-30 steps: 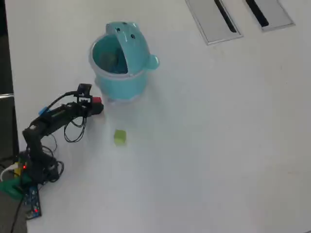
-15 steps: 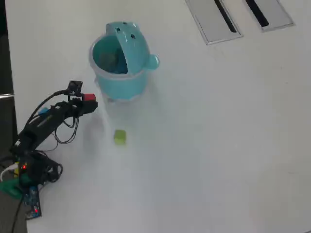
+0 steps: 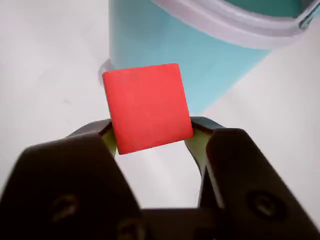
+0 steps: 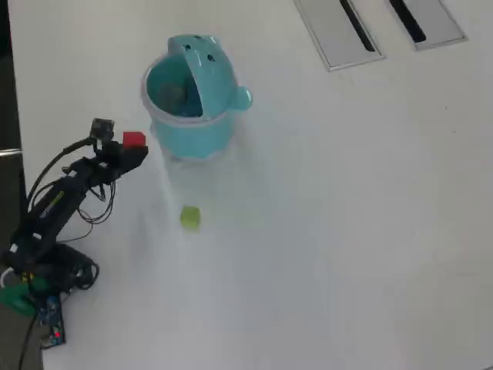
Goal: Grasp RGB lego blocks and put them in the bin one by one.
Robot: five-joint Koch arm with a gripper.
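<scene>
My gripper (image 3: 150, 135) is shut on the red lego block (image 3: 146, 106), which fills the middle of the wrist view between the two black fingers. From overhead the red block (image 4: 134, 139) hangs at the gripper (image 4: 135, 146), just left of the bin (image 4: 192, 127) and a little apart from its wall. The bin is a light-teal bucket with its lid flipped up and its mouth open; its side (image 3: 200, 60) rises right behind the block in the wrist view. A yellow-green block (image 4: 189, 217) lies on the white table below the bin. The blue block is out of view.
Two grey slotted panels (image 4: 339, 31) (image 4: 427, 21) sit in the table at the top right. The arm's base and cables (image 4: 42, 270) occupy the left edge. The white table (image 4: 347, 231) stretches to the right.
The arm has pulled back to the left and lifted, carrying the red block up and leftward beside the bin. The yellow-green block and the bin have stayed put.
</scene>
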